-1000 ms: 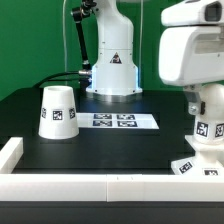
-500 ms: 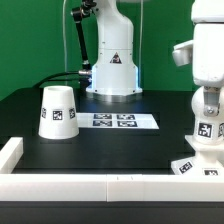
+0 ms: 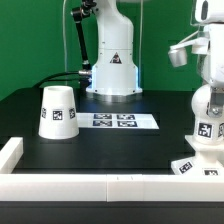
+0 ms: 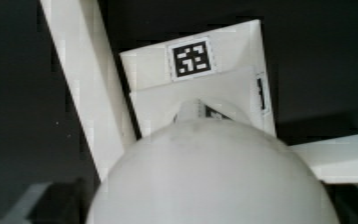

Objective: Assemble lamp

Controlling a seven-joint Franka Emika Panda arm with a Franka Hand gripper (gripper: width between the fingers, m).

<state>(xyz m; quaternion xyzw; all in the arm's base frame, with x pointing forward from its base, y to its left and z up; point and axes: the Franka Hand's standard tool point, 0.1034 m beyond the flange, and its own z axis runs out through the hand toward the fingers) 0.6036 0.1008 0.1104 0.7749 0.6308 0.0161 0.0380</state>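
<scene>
Exterior view first: you have the bulb (image 3: 207,108) standing upright on the square base (image 3: 197,166) at the exterior view's right, near the front of the black table (image 3: 110,150). It looks seated in the base rather than just resting beside it, so I would count that joint as made, though the pictures cannot confirm how firmly it is in.

The gripper (image 3: 207,62) hangs directly above the bulb at the frame's edge. Its fingers cannot be made out there. The wrist view shows them both, on either side of the rounded bulb filling the foreground with the tagged base beyond it. The jaws are wide apart, and nothing appears to be held.

What is left is the shade (image 3: 56,111). It stands on its wide end, narrow end up, at the exterior view's left. It is well apart from the bulb, with the marker board (image 3: 125,121) lying between them further back. By my reading you are roughly two thirds through: the shade is not yet picked up, carried across or fitted over the bulb.
</scene>
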